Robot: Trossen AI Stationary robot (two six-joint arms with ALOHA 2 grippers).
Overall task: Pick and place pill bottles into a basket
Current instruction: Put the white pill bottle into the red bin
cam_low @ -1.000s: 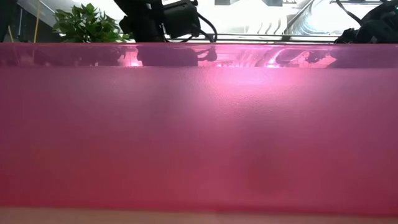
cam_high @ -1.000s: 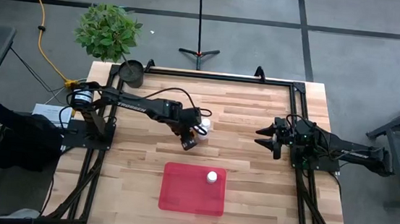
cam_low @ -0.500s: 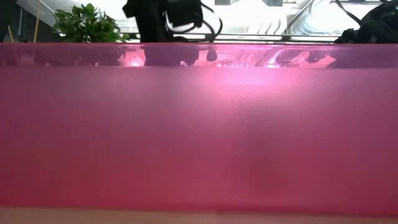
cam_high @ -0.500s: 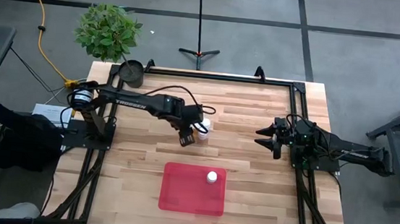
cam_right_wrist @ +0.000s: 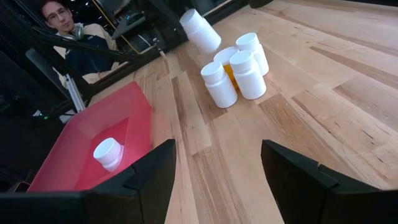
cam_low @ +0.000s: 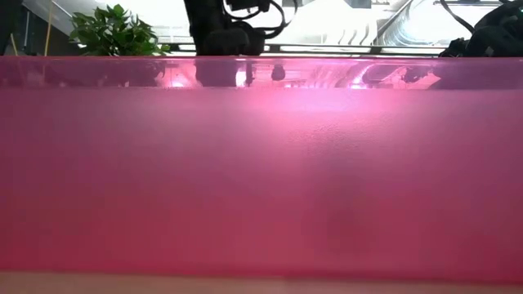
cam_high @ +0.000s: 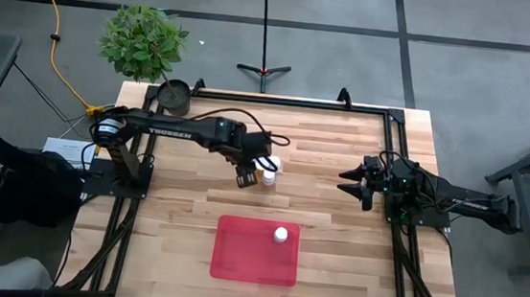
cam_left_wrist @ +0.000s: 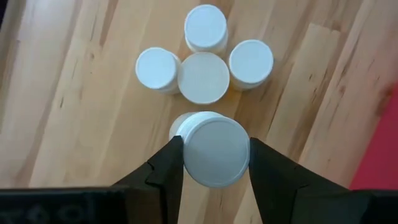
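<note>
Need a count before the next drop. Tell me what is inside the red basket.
One white-capped pill bottle stands inside the red basket, near its far right corner. In the low view the basket's wall hides its floor.

The high view looks straight down from well above, taking in the whole tabletop [cam_high: 335, 232], both arms and the floor around. The low view sits at tabletop height, pressed so near the basket [cam_low: 261, 180] that its red wall fills almost the whole picture, with only a strip of room above. The left wrist view looks down past the left pincer [cam_left_wrist: 211, 162] at the cluster of pill bottles [cam_left_wrist: 204, 78] just ahead of its fingertips. The right wrist view looks forward and low across the tabletop past the right pincer [cam_right_wrist: 217, 168], with the same cluster ahead of it and the basket off to one side; a person sits beyond.
</note>
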